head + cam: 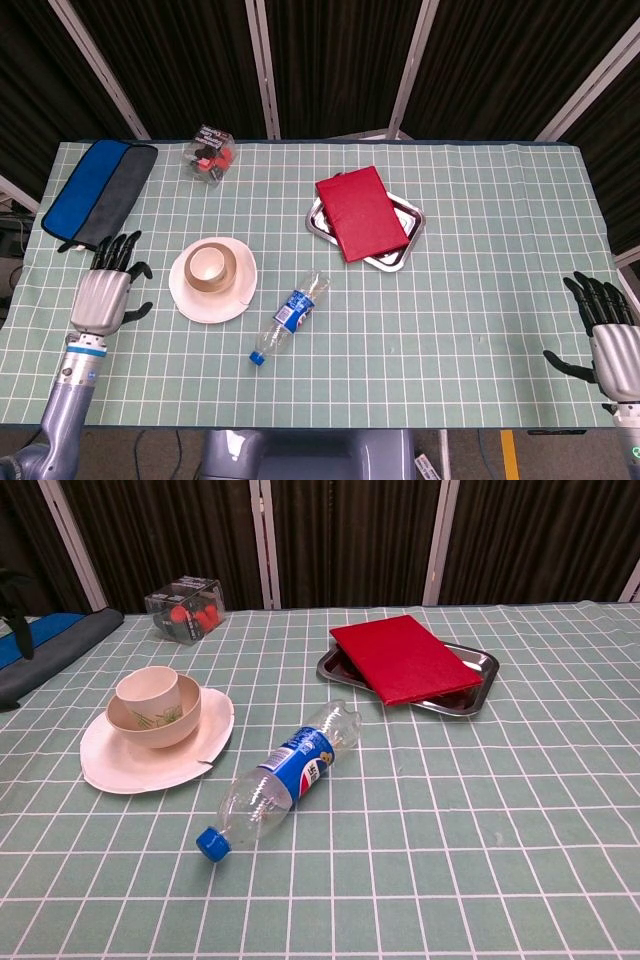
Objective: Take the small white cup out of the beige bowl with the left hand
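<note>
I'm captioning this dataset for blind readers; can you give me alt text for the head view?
The robot's open left hand hovers left of a small white cup sitting in a beige bowl on a white plate, touching nothing. Nearby lie a clear plastic bottle and a red book on a metal tray.

**Camera placement**

The green gridded tablecloth (450, 300) is seen whole from high above in the head view, looking steeply down. In the chest view it is seen from low at the near edge, looking across toward the dark curtains (350, 540). The clear plastic bottle with a blue cap (288, 317) (280, 780) is shared by both views.
</note>
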Controlling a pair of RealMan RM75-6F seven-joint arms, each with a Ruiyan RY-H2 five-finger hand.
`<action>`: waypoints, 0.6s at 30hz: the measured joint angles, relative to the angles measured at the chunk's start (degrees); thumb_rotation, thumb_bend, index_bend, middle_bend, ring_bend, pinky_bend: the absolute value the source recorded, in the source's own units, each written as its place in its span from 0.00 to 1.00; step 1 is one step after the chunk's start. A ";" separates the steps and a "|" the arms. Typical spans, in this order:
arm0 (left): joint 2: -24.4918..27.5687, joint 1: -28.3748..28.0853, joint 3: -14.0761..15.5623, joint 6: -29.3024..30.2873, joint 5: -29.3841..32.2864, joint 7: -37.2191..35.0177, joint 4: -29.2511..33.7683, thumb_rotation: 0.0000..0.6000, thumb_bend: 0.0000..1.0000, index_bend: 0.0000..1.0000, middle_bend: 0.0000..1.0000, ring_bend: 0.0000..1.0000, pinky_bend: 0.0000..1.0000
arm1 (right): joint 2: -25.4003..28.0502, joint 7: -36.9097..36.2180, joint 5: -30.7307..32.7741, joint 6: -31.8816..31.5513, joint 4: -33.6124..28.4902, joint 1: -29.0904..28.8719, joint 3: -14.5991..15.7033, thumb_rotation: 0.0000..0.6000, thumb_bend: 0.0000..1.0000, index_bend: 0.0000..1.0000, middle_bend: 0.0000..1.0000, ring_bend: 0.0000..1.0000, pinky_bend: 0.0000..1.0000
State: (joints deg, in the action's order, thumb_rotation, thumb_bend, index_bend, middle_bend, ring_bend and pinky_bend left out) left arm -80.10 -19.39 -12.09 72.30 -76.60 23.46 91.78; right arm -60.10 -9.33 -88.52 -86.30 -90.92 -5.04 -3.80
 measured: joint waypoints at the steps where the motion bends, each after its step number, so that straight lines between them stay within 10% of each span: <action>1: -0.53 -0.70 -0.33 -0.66 0.60 0.27 -0.63 1.00 0.21 0.48 0.00 0.00 0.00 | 0.06 -0.20 0.04 0.00 0.01 0.00 -0.03 1.00 0.03 0.04 0.00 0.00 0.00; 18: -9.62 -11.17 -2.81 -10.31 11.11 4.91 -10.28 1.00 0.28 0.52 0.00 0.00 0.00 | 0.87 -2.65 0.60 0.19 0.09 0.05 -0.36 1.00 0.03 0.04 0.00 0.00 0.00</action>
State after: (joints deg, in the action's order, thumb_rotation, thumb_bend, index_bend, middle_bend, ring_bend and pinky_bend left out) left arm -89.72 -30.56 -14.90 61.99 -65.49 28.37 81.50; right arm -59.23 -11.97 -87.92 -86.11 -90.83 -4.99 -4.15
